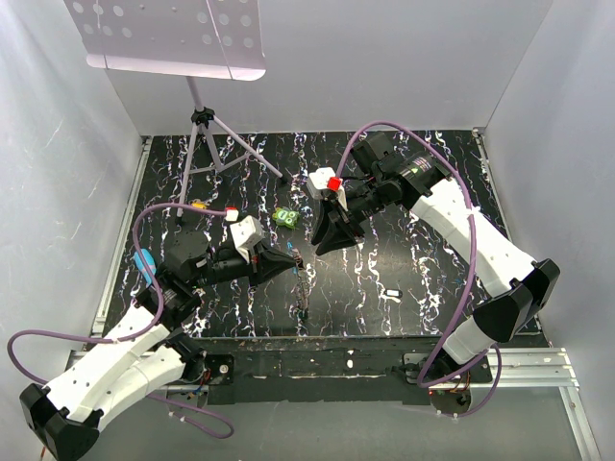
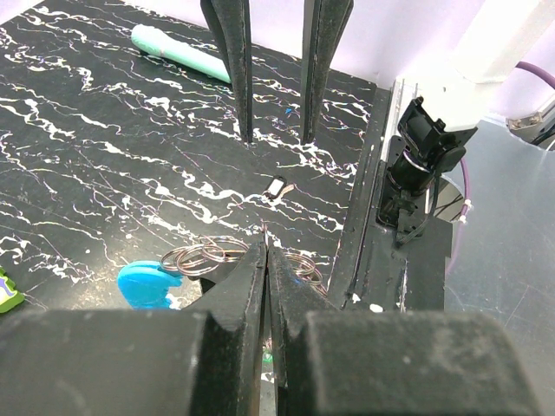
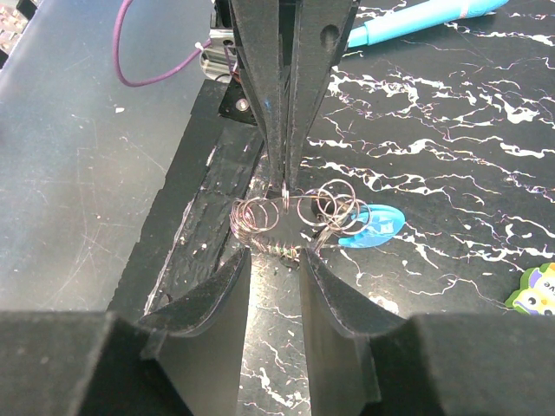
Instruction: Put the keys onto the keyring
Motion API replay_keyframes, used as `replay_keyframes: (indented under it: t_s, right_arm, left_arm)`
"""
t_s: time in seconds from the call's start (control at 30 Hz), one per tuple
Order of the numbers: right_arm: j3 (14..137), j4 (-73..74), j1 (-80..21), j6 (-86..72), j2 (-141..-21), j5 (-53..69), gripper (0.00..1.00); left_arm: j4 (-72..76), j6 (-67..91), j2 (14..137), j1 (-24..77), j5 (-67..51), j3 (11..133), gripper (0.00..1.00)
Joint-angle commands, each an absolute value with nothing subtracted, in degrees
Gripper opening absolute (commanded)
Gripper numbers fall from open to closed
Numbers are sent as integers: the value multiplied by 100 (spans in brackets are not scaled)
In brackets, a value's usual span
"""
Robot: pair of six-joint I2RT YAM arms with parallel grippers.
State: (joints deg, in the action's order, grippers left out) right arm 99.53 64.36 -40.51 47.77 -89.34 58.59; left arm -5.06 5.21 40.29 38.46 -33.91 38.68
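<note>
Partly, the closed left claw (image 2: 265, 250) hides the keyring (image 2: 201, 256) it pinches.

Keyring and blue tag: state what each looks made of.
The keyring looks like thin metal wire: its loops glint silvery to coppery. The blue tag is probably plastic: smooth, evenly coloured, slightly glossy.

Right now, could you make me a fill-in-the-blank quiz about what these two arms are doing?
1. The left gripper is ___ on the keyring.
2. The right gripper hovers close by with its jaws ___.
3. The keyring's curved clip is coloured ___.
Missing words: shut; open; blue.
</note>
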Motion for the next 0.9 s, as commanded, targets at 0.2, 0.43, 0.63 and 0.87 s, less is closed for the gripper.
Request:
replay_keyframes:
  t_s: [0.2, 0.43, 0.63, 0.87]
  right_arm:
    - [10142, 6504, -4034, 4852, -9061, 5906, 37]
    - [10354, 6574, -4087, 4869, -9246, 6029, 38]
    - [10345, 6565, -4324, 4913, -9360, 5994, 38]
    - [10318, 6539, -4509, 4896, -9422, 6038, 37]
  left_arm:
    - [-35, 545, 3779, 3841, -3472, 3674, 0]
    - [121, 519, 3709, 3841, -3498, 3639, 0]
    - [228, 554, 3674, 3841, -3524, 3604, 0]
    - [272, 571, 3665, 3832, -3463, 3595, 0]
